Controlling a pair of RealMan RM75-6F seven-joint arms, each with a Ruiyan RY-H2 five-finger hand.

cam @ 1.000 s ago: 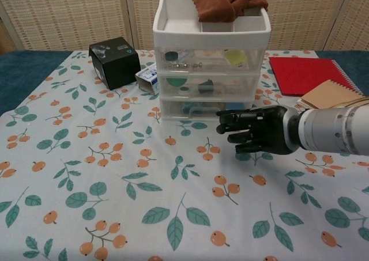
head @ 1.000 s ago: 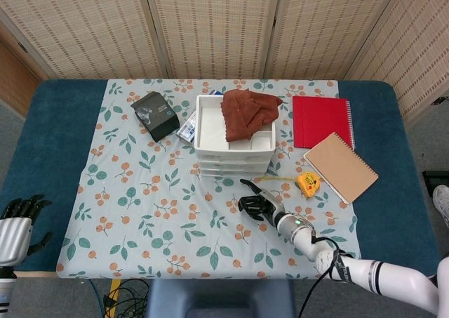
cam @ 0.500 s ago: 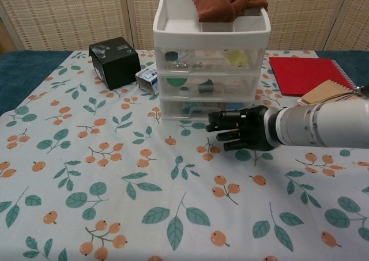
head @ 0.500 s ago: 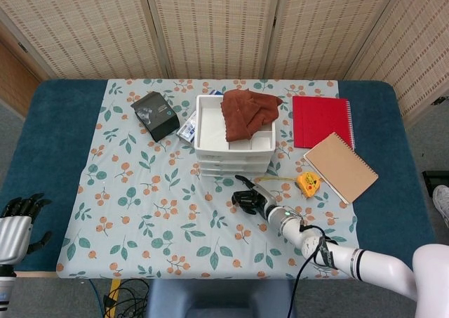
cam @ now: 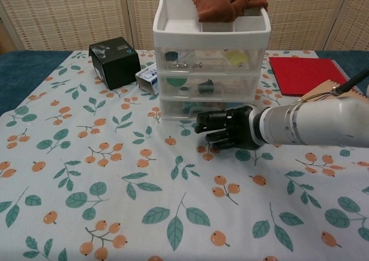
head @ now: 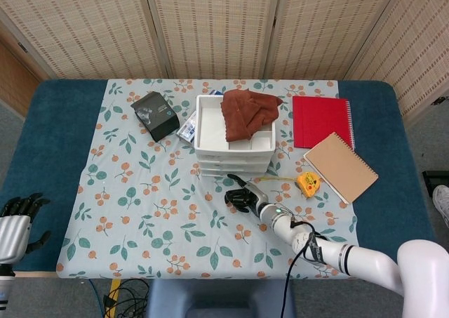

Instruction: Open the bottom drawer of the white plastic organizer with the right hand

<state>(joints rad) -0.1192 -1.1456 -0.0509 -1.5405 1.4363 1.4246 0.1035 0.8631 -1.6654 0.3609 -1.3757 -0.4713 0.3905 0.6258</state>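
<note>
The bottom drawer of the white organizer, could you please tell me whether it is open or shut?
Shut: the bottom drawer sits flush with the two drawers above it, and the right robot hand is just in front of it.

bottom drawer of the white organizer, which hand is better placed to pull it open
Right. The right hand hovers just in front of the bottom drawer, while the left hand sits at the table's far left edge.

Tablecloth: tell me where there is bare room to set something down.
The widest bare patch is the tablecloth left of the right hand, in front of the black box and white organizer. The front edge also looks free. It is crowded on the right: red notebook, brown notebook and tape measure.
</note>
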